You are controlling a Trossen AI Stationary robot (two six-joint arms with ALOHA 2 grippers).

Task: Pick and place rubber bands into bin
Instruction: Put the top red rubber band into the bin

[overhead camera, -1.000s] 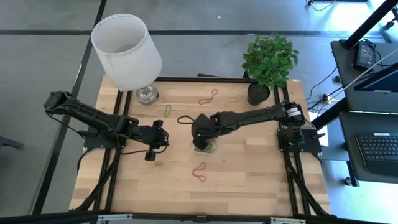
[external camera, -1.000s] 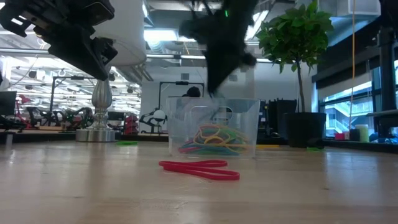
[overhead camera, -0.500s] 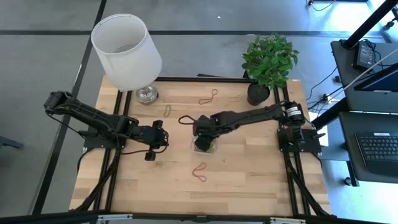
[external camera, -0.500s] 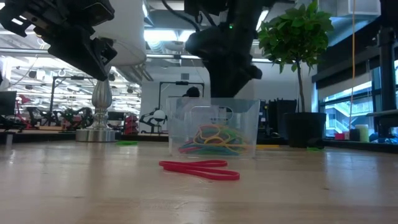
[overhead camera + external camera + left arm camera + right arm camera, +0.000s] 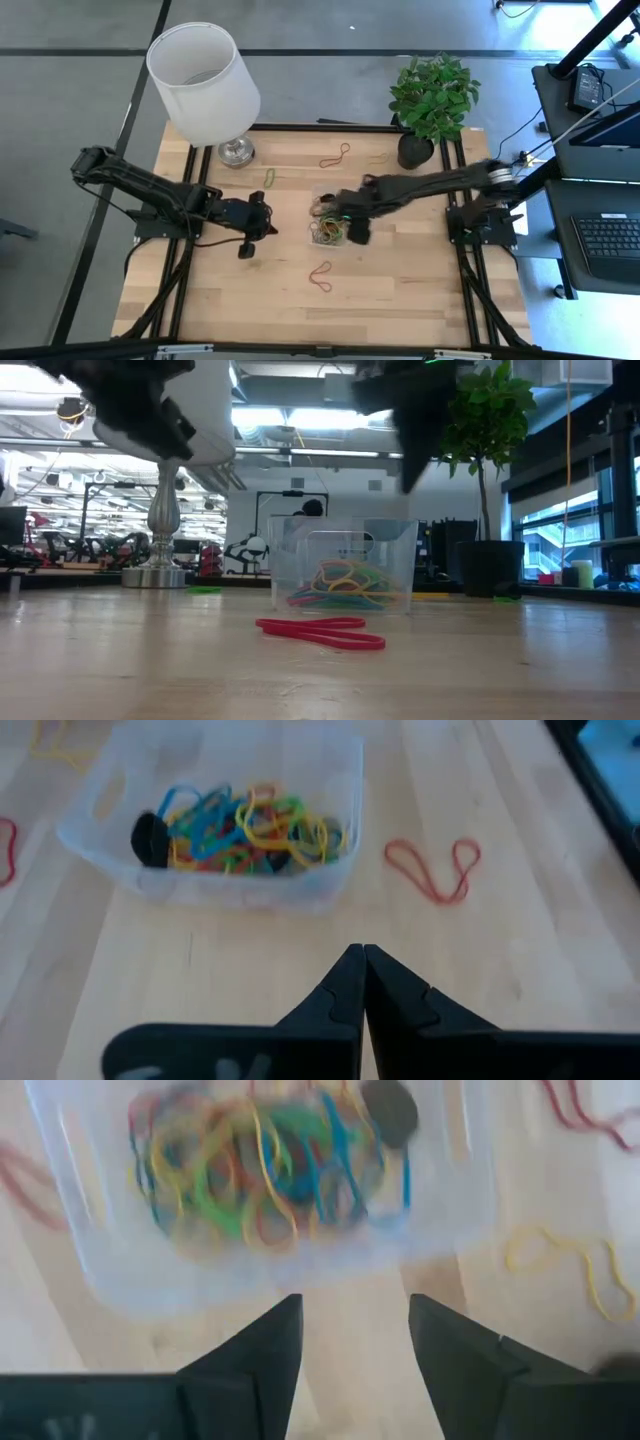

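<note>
Since the earlier frames the right gripper (image 5: pixel 357 232) has shifted off the bin (image 5: pixel 330 228) toward the right arm's own base and now stands just beside the bin's right wall, raised off the counter (image 5: pixel 400 290); its fingers (image 5: pixel 265 1345), together a second ago, now stand apart with nothing between them. Inside the bin lies a tangle of rubber bands (image 5: pixel 245 830) in several colours, with a dark one among them. Loose bands remain on the counter: a red band (image 5: pixel 321 276) on the near side of the bin, its long axis running roughly front to back in the high view, a second red band (image 5: pixel 335 155) toward the far edge, a green band (image 5: pixel 270 178) near the lamp base (image 5: pixel 236 152), and a yellow one (image 5: pixel 570 1265) close to the bin. The near red band lies between the two arms, close to both; judged from the high view, the right gripper is marginally nearer and already open. The left gripper (image 5: pixel 250 235) hovers over the counter left of the bin, its fingers (image 5: pixel 340 1000) pressed together and holding nothing
</note>
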